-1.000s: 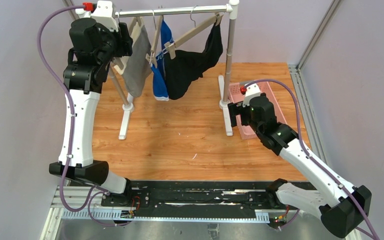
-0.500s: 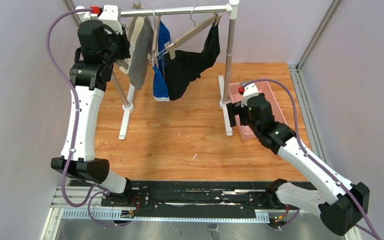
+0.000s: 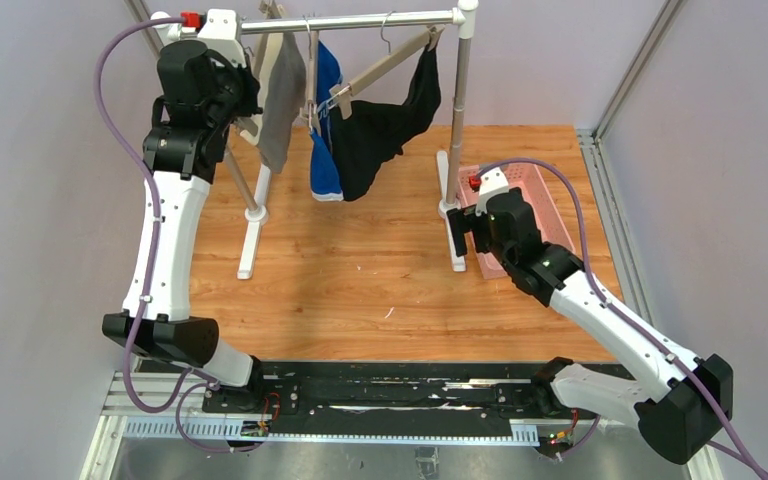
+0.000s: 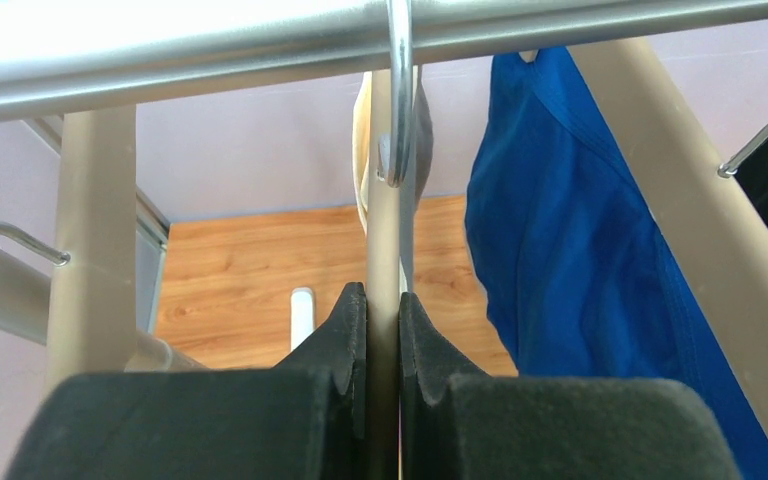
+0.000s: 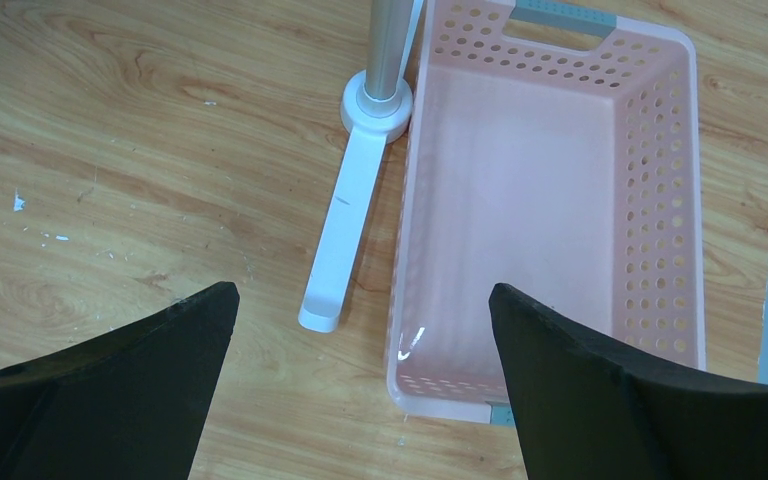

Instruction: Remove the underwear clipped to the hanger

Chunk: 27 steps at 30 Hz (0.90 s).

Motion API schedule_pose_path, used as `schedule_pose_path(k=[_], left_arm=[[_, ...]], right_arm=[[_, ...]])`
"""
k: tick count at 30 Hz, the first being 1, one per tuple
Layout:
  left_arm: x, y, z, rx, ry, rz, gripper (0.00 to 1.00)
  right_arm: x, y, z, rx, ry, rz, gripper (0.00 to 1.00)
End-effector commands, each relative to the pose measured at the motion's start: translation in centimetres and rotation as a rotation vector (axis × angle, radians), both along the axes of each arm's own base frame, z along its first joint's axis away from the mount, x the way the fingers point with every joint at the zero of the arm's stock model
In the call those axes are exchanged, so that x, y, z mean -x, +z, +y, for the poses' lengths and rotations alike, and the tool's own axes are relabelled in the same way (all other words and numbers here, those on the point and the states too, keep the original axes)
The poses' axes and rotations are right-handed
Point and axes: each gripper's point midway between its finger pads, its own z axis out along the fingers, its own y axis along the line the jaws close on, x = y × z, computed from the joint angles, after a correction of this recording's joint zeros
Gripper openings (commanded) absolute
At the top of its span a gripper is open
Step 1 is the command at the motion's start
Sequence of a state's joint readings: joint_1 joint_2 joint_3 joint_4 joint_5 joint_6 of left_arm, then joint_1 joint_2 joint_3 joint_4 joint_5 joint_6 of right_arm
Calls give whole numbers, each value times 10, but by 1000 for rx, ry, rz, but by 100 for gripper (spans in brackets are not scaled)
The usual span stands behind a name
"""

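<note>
Hanger [image 4: 383,240], seemingly, sits clamped in left claw [image 4: 382,300]; right claw [image 5: 362,292] gapes over basket [image 5: 660,200].

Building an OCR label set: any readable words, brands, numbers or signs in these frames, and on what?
Nothing here can be read.
White lettering on the blue briefs: too small and folded to read from the top camera, and not shown by the left wrist camera.
Pink basket: no text visible.
Rack: no text visible.
</note>
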<state>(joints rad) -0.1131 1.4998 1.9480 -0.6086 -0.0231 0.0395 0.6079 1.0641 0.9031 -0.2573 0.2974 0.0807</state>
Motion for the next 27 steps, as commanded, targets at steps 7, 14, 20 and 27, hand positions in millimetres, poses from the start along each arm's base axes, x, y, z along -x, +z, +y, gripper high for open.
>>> schedule_pose_path(k=[7, 14, 20, 27], left_arm=[[30, 62, 6, -1, -2, -195, 0], [49, 46, 3, -6, -34, -158, 0], [72, 10, 4, -13, -44, -76, 0], [115, -49, -15, 34, -163, 39, 0]], right_arm=[[0, -2, 5, 5, 13, -34, 99], [-1, -2, 8, 4, 16, -39, 99], [-4, -5, 11, 6, 18, -35, 99], [-10, -2, 18, 4, 32, -39, 99]])
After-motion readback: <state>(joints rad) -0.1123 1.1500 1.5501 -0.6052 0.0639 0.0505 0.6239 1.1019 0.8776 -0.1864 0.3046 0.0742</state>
